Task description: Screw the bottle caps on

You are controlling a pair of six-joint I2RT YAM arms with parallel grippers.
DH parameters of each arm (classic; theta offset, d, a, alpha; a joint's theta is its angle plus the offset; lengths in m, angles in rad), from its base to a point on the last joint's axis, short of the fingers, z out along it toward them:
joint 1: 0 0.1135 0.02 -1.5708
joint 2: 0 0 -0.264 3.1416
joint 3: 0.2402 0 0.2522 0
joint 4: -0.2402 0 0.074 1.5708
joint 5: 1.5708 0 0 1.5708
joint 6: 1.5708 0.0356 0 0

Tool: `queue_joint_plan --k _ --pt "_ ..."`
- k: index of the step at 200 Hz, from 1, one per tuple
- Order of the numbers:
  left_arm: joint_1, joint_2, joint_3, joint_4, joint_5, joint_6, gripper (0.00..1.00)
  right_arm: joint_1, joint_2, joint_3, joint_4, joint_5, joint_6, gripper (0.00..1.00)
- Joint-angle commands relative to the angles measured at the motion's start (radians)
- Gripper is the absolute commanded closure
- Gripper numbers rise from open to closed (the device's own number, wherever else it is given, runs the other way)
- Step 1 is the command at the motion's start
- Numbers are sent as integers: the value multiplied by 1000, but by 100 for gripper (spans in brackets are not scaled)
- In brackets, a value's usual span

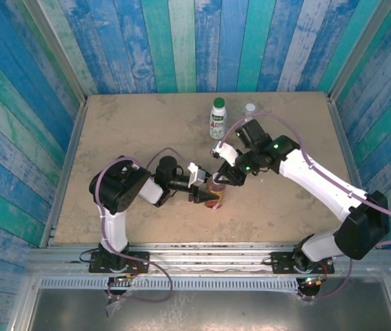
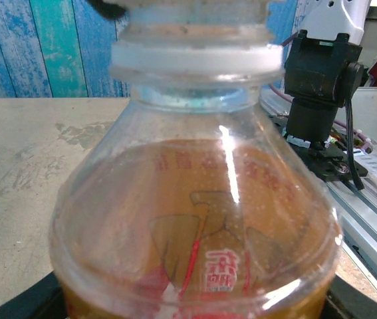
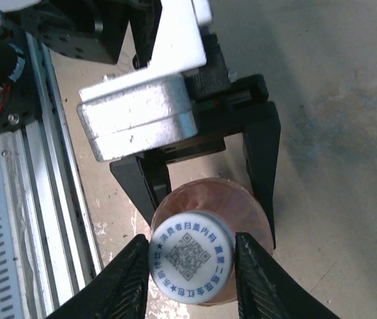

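I see the amber bottle standing up near the middle of the table, a bit toward the front edge. My left gripper comes at it from the left side. In the right wrist view, the left gripper has its two black fingers on each side of the bottle's round body. The jaws are about as wide apart as the bottle is fat, and they hug it.

In the left wrist view the amber bottle is very close up. I can see red writing on it, and the neck ring under the white cap.

My right gripper reaches down from the right and sits over the top of the bottle. In the right wrist view, the right gripper has its two dark fingers pressed on the left and right sides of the white cap. The jaws are only a little way apart, just the width of the cap, and they pinch it. The cap sits on top of the bottle's mouth (it has a square code printed in blue on it). I cannot tell how far down it is turned.

Farther back on the table a white bottle stands up with a green cap on it. Just beside it, to the right, is a small white round top. It is too small for me to say more. Both are well apart from the grippers.
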Motion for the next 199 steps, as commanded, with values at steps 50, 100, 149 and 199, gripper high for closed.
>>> queue_joint_plan --k 50,100,149,199 --pt "5 24 -16 -101 -11 -24 46 8 -12 -4 -46 29 37 51" --pt "6 22 -17 -109 -11 -19 46 7 -74 -5 -26 59 45 31" --pt "6 27 -14 -107 -11 -19 46 2 -122 -13 90 127 156 32" --pt "6 22 -19 -109 -13 -18 46 0 -57 -4 55 108 137 56"
